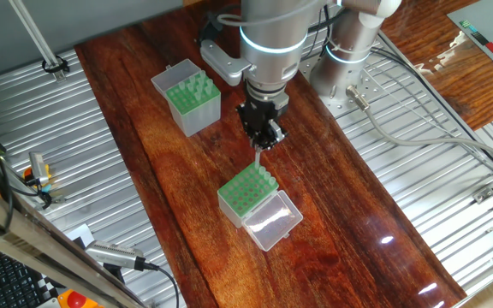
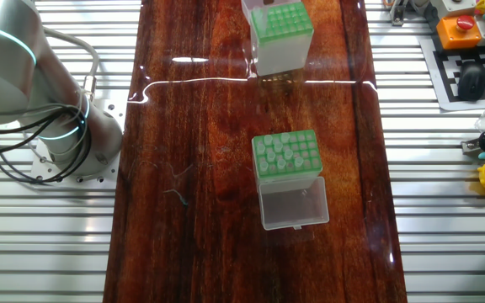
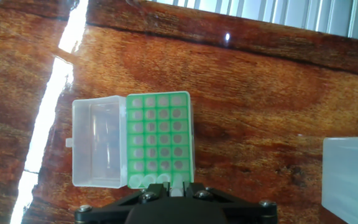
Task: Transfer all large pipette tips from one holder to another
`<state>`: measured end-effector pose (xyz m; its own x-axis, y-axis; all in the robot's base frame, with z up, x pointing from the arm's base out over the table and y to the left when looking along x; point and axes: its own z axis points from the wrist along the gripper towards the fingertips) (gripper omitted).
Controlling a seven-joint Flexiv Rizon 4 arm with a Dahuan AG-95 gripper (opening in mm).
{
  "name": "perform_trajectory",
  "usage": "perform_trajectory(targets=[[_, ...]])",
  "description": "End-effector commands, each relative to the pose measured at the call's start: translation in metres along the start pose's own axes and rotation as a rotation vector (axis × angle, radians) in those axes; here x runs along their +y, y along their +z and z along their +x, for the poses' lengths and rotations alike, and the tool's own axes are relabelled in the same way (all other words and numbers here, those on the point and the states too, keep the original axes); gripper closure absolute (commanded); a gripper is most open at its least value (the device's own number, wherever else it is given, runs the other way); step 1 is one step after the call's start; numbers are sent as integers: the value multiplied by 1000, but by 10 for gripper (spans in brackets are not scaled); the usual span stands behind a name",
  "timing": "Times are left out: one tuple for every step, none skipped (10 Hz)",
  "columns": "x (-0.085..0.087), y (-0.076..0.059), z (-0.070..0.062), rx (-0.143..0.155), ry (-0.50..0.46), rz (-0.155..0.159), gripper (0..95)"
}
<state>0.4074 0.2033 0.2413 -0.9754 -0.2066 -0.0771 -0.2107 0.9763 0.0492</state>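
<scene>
**Pincer holds a tip over the lidded box**

The pincer (image 1: 264, 137) hangs above the shorter green-topped box (image 1: 246, 190), closed on one pale pipette tip (image 1: 258, 159) pointing down at it. The box's clear lid (image 1: 272, 219) lies open alongside. Further back on the wooden worktop (image 1: 349, 214) stands the taller grey-sided holder (image 1: 188, 96).
</scene>
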Motion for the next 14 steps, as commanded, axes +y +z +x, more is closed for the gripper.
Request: perform_trajectory(targets=[[-1,1,0,-4,-1,4,760],[-1,1,0,-5,0,5,570],[-1,1,0,-6,1,6,570],[-1,1,-1,-7,1,6,570],[-2,0,-2,-8,-1,6,760],[-2,-1,-3,-8,-3,6,760],[-3,-4,-4,-8,-4,5,760],[-6,-8,-5,-9,-3,4,760],[-6,-8,-5,-13,-6,-5,760],[-6,-8,-5,-14,-21,-12,760],[-6,-8,-5,-15,-30,-16,760],[-6,-8,-5,-25,-33,-38,760],[-6,-8,-5,-23,-20,-44,760],[-6,-8,-5,-5,0,-32,760]])
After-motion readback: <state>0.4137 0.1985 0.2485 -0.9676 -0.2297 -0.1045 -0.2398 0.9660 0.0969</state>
